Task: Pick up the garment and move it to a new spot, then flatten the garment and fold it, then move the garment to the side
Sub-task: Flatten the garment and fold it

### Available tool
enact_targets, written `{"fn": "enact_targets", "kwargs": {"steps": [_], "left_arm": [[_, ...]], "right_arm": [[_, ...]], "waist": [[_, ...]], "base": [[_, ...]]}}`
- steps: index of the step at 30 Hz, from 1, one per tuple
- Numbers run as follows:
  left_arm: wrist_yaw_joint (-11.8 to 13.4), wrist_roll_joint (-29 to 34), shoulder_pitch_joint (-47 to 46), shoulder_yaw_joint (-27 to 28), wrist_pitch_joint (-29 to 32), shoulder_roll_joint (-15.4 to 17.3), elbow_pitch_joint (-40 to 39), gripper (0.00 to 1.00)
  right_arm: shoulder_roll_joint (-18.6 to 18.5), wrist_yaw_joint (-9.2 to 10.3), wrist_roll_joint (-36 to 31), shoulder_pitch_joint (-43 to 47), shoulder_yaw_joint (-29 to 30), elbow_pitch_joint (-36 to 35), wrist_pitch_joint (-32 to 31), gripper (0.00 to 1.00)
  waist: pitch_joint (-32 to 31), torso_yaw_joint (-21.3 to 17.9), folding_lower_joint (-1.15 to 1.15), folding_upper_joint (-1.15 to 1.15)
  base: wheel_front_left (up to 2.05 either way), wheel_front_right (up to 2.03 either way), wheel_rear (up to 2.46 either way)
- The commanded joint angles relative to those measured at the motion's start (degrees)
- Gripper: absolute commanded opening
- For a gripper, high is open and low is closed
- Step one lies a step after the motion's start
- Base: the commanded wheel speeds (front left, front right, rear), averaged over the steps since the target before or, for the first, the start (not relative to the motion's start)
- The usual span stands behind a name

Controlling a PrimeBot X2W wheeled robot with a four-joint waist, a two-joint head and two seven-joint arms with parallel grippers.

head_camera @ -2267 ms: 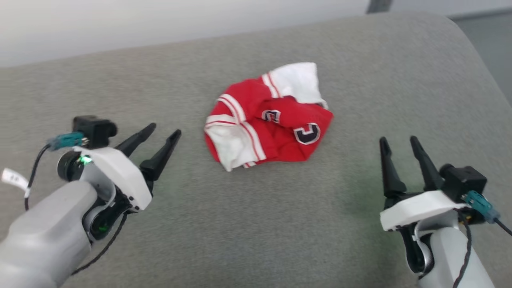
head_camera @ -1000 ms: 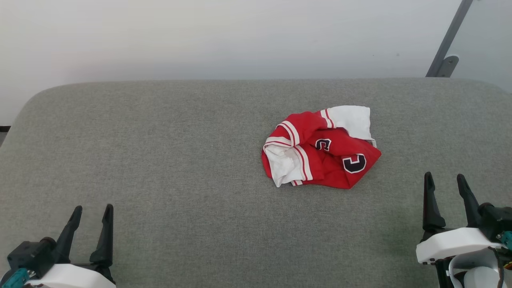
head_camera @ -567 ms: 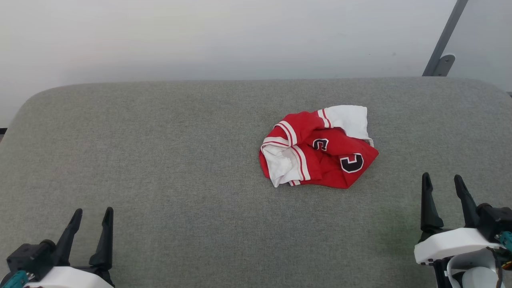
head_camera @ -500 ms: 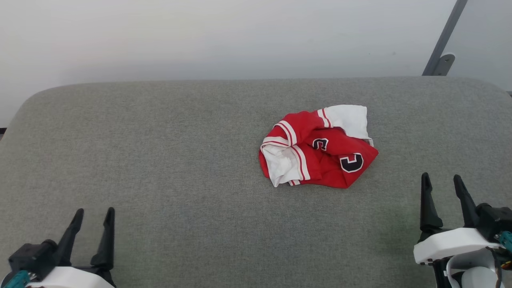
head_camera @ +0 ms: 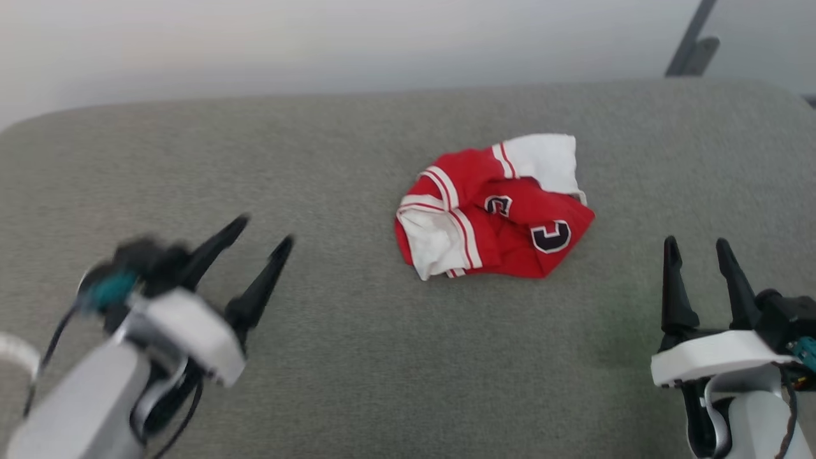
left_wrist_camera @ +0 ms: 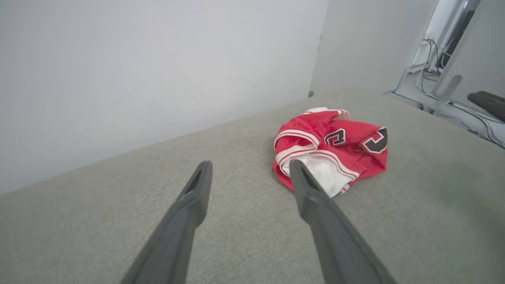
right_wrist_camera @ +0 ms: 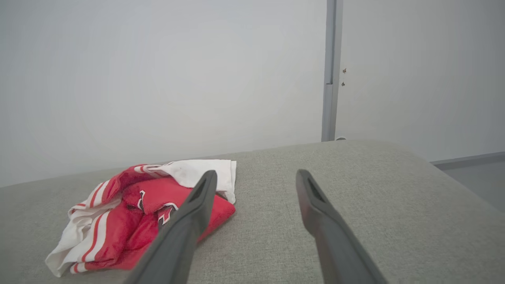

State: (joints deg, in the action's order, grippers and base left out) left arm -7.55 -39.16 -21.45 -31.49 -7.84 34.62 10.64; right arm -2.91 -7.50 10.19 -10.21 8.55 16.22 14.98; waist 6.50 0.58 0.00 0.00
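The garment is a red jersey with white sleeves, striped trim and black characters, lying crumpled on a grey cushioned surface. My left gripper hangs open well to its left, fingers angled toward it, nothing between them. My right gripper stands open to the garment's lower right, also empty. In the left wrist view the garment lies just beyond the right fingertip of the left gripper. In the right wrist view the garment lies left of and partly behind the left finger of the right gripper.
A pale wall runs along the cushion's far edge. A grey metal post stands at the back right. Cables and equipment show past the cushion's far end in the left wrist view. Bare grey cushion lies left of and in front of the garment.
The head camera has tilted down, shifting the whole picture. My left arm has risen from the lower left corner and swung toward the garment. The garment lies as before.
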Motion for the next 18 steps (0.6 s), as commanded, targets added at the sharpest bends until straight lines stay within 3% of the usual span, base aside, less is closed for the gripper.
{"fn": "enact_targets", "kwargs": {"steps": [1,9,18], "left_arm": [[0.1,-2.9,-3.7,-3.5,2.6,1.1,-0.2,1.0],[0.1,-19.4,-23.3,-23.4,19.5,7.4,-3.8,1.0],[0.1,-26.3,-37.4,-36.7,26.5,8.4,-2.1,1.0]], "right_arm": [[0.0,0.02,0.6,-0.9,-0.6,-0.3,0.3,1.0],[0.0,0.02,4.0,-3.3,-2.6,-0.9,0.3,1.0],[0.0,0.02,8.2,-4.0,-3.9,-2.1,0.3,1.0]], "waist": [[2.2,-1.9,0.0,0.0],[7.9,-7.4,0.0,0.0],[13.7,-12.3,0.0,0.0]], "base": [[0.0,0.0,0.0],[0.0,0.0,0.0],[0.0,0.0,0.0]]}}
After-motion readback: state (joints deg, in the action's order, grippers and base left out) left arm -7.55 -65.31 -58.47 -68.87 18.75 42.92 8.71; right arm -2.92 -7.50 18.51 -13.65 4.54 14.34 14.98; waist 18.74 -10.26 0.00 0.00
